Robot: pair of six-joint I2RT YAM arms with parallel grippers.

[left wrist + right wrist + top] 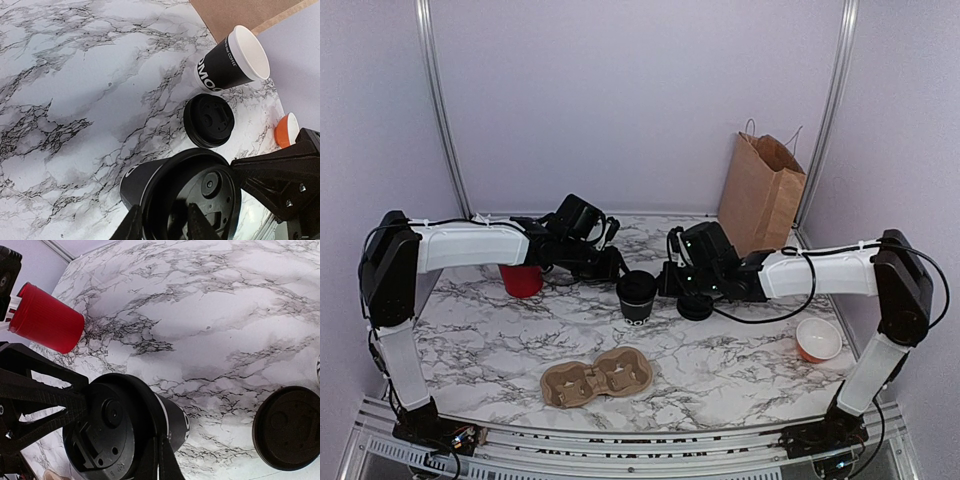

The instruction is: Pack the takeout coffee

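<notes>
At your left the red cup (521, 281) stands on the marble table (750, 370). Your left gripper (165, 225) grasps the left side of the takeout coffee (636, 297), which stands mid-table with its black lid (107, 425) tilted on top. Your right gripper (161, 460) is clenched tight at that lid's edge; whether it pinches the rim, you cannot tell. A spare lid (695, 306) lies just to the right.

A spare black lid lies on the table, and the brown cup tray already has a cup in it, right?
Not quite. The spare black lid does lie on the table, but the brown cup tray has no cup in it: both its wells are empty. The top view shows this.
</notes>
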